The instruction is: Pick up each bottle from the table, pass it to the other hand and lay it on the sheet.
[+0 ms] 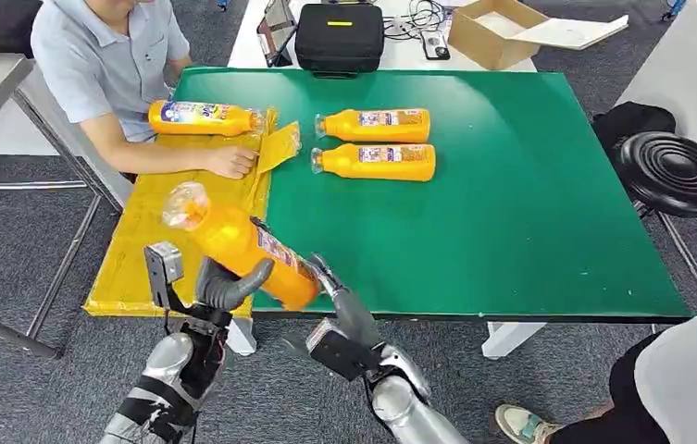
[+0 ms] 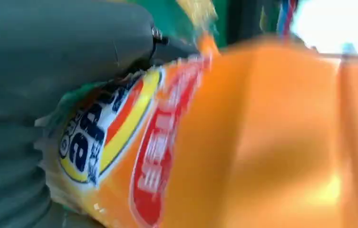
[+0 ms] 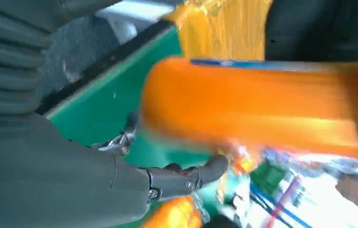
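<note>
An orange bottle [image 1: 238, 245] [image 2: 262, 142] hangs tilted over the table's near edge, its clear cap end pointing up and left above the yellow sheet [image 1: 136, 254]. My left hand [image 1: 224, 287] grips its middle from below, the thumb [image 2: 48, 61] wrapped over the label. My right hand [image 1: 340, 301] is at the bottle's base end with its fingers [image 3: 186, 175] spread just beside the bottle [image 3: 262, 104], not closed on it. One more bottle [image 1: 204, 117] lies on the sheet's far end. Two bottles [image 1: 377, 124] [image 1: 377, 161] lie side by side on the green table [image 1: 511, 203].
A person sits at the far left with a hand [image 1: 230, 162] resting on the sheet. A black case [image 1: 339, 37] and a cardboard box [image 1: 492, 32] stand beyond the table. A black stool [image 1: 676, 172] is at the right; another person [image 1: 687, 379] stands at the near right.
</note>
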